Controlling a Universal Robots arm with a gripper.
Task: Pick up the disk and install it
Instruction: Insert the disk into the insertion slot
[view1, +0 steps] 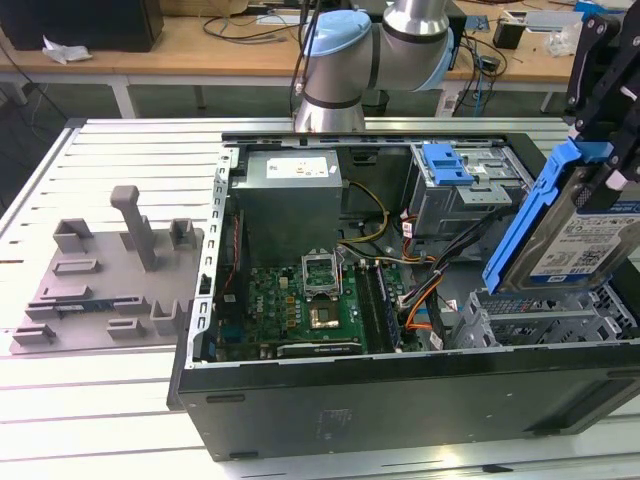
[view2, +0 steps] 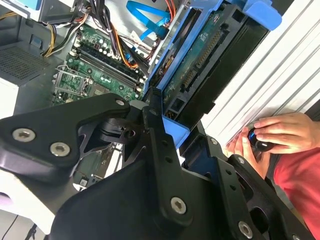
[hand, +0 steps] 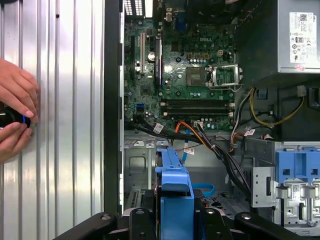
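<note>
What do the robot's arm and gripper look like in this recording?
The arm has silver-grey tube sections with pale blue joint caps. The gripper is matte black, built of flat angular linkage plates joined by silver screw heads and round pivots. Its fingers are narrow black bars.

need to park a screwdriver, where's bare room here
Bare slats lie beyond the grey fixture, and more in front of it. Inside the case, cables crowd the board beside the drive cage, where the tool holds the disk.
</note>
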